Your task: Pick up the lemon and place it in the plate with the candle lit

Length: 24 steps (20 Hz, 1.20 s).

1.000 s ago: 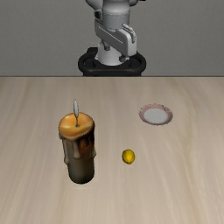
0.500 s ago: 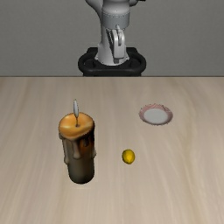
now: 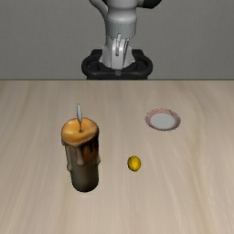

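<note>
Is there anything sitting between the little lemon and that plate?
No. The exterior view shows only bare table between the lemon and the plate; the candle stands off to one side.

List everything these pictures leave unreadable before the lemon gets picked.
Arm: upper links cut off by the exterior view's top edge.
Candle: back hidden by its own body; whether the wick burns is too small to tell.
Base: middle hidden behind the pincer.
Lemon: surface detail too small.
</note>
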Tool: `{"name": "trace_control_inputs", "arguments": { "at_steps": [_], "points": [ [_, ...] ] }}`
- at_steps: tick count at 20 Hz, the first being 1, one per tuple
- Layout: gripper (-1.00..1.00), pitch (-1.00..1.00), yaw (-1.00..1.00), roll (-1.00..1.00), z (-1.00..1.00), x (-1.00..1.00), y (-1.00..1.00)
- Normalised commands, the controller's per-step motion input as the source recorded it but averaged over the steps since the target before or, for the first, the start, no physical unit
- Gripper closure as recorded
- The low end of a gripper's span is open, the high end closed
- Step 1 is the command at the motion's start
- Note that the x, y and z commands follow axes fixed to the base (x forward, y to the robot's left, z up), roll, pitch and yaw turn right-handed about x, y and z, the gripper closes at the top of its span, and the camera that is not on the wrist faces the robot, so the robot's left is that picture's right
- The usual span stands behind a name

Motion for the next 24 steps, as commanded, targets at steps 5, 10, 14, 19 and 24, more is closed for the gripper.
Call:
{"name": "trace_control_inputs", "arguments": {
  "at_steps": [5,10,14,19,24],
  "points": [
    [-1.0,0.0,0.0,0.0,0.0,1.0,0.0],
    [-1.0,0.0,0.0,0.0,0.0,1.0,0.0],
    [-1.0,0.0,0.0,0.0,0.0,0.5,0.75],
    [-1.0,0.0,0.0,0.0,-0.2,0.6,0.2],
    [-1.0,0.0,0.0,0.0,-1.0,0.0,0.0]
  ]
}}
